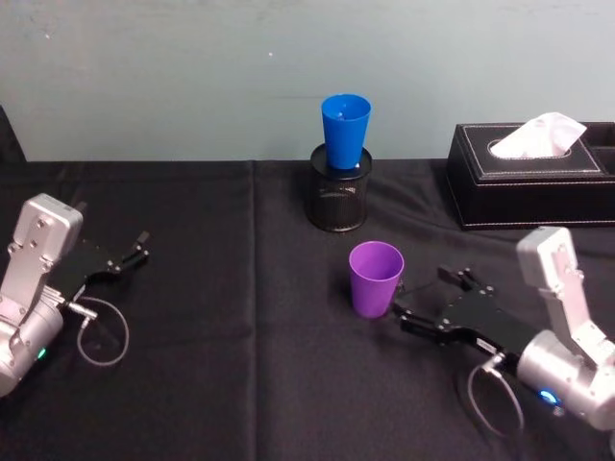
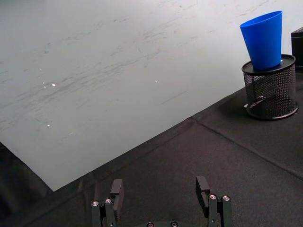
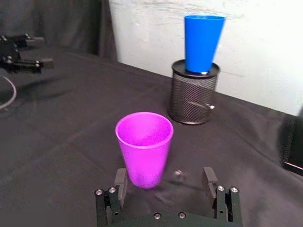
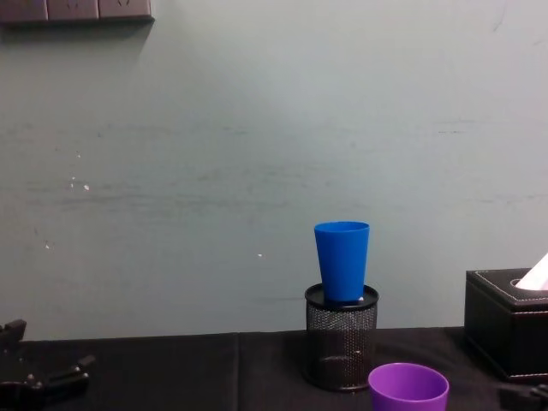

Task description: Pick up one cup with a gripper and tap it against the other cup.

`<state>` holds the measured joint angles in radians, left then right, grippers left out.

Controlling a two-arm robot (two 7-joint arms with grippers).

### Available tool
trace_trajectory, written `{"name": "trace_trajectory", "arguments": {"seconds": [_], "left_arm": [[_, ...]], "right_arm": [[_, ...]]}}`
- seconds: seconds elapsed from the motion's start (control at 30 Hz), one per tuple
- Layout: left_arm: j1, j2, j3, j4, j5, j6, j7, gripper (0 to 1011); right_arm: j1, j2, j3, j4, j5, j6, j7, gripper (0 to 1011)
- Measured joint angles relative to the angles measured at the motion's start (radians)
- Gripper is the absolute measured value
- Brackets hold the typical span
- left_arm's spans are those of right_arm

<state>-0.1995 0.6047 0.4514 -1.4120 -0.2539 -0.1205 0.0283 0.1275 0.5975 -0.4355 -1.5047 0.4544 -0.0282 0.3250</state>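
Blue cup [image 1: 346, 130] standing on top of mesh pen holder [image 1: 337, 197], purple cup [image 1: 375, 279] before the holder, right gripper [image 3: 164, 182] spread open nearer still, left gripper [image 2: 159, 189] open, far left of the holder.

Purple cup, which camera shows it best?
Right wrist view: the purple cup stands whole and large, upright, just ahead of the open right tool. The head view has it whole but smaller. The chest view catches just its rim and upper wall at the bottom edge. The left wrist view faces the blue cup.
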Motion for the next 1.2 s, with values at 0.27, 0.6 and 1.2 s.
{"name": "trace_trajectory", "arguments": {"seconds": [0.27, 0.6, 1.2], "left_arm": [[0.0, 0.0, 0.0, 0.0, 0.0, 0.0, 0.0, 1000], [0.0, 0.0, 0.0, 0.0, 0.0, 0.0, 0.0, 1000], [0.0, 0.0, 0.0, 0.0, 0.0, 0.0, 0.0, 1000]], "right_arm": [[0.049, -0.072, -0.016, 0.063, -0.018, 0.01, 0.014, 1003], [0.083, -0.142, -0.022, 0.121, -0.053, -0.006, 0.021, 1003], [0.094, -0.214, 0.003, 0.183, -0.089, -0.041, 0.039, 762]]}}
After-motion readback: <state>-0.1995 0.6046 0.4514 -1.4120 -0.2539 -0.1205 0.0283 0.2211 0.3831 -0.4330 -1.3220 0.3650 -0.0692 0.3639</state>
